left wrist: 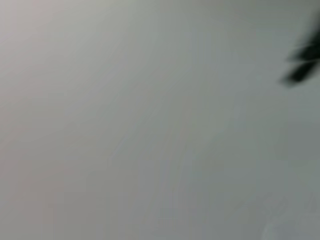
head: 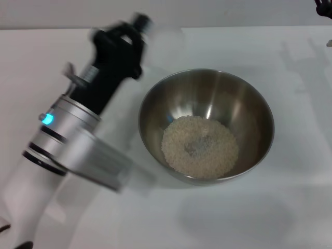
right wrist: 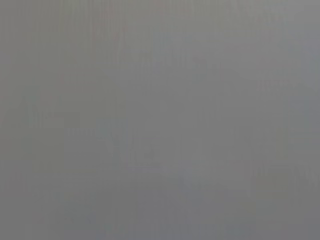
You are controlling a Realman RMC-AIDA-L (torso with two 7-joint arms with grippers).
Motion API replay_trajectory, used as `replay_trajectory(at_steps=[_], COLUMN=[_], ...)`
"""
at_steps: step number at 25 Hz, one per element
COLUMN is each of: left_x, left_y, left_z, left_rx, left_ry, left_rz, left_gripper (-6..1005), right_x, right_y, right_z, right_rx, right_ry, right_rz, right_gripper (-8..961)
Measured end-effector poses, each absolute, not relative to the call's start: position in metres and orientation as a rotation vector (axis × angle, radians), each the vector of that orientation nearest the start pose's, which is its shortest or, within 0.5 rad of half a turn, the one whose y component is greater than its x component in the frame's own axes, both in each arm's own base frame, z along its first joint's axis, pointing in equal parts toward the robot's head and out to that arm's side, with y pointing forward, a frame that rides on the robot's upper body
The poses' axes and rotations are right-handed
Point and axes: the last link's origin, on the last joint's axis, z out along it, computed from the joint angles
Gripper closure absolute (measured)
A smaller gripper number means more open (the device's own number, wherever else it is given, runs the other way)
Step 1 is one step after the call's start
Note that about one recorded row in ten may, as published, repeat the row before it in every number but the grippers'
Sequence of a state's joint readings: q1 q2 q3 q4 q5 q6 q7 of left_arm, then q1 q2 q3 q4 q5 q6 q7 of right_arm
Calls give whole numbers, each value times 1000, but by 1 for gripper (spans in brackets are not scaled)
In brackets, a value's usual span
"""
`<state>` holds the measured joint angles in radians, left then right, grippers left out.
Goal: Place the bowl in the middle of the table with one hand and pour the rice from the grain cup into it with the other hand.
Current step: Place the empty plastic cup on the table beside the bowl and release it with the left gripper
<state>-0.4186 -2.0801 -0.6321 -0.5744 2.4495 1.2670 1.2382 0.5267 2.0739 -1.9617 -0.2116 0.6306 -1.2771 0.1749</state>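
Rice (head: 199,147) already lies in the bowl (head: 206,126), mid-desk (head: 290,207), right of my left hand (head: 136,27). Its grip: closed on the cup. Cup blurred. I judge pouring done; next, retreat.

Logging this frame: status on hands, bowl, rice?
Left hand beside bowl, far-left, fingers closed on the cup. Right hand barely in view, far right. Rice in bowl mid-table. Grain cup blurred. Nothing obstructing.
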Motion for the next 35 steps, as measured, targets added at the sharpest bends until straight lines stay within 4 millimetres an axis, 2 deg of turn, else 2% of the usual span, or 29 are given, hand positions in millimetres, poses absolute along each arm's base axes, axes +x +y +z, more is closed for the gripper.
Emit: replay_trajectory(at_steps=[1, 2, 3, 6, 8, 9, 12, 14, 16, 20, 35], left_x=[-192, -195, -206, -235, -251, -265, -282, -282, -294, -300, -311], left_y=[314, 317, 324, 339, 345, 350, 354, 354, 354, 353, 351], left_z=[-65, -61, -53, -42, -39, -38, -42, -42, -50, -55, -59], left_rx=[-1561, -1575, -1600, -1631, -1638, -1649, -1668, -1668, -1693, -1713, -1736], left_ry=[657, 563, 369, -13, -163, -301, -477, -477, -567, -606, -641], left_rz=[-353, -398, -478, -608, -640, -659, -665, -665, -610, -566, -501], left_gripper=[973, 973, 973, 973, 973, 973, 973, 973, 973, 973, 968], right_x=[277, 277, 277, 276, 276, 276, 275, 274, 274, 274, 274], right_y=[370, 370, 370, 371, 371, 371, 371, 371, 370, 370, 369], right_z=[21, 21, 21, 21, 21, 21, 20, 20, 20, 20, 20], right_rx=[-1464, -1466, -1467, -1470, -1470, -1471, -1473, -1474, -1475, -1476, -1477], right_ry=[385, 385, 384, 382, 381, 381, 378, 375, 373, 372, 372], right_rz=[931, 930, 930, 932, 934, 935, 937, 940, 941, 942, 942], right_gripper=[211, 211, 211, 210, 210, 210, 210, 211, 211, 210, 210])
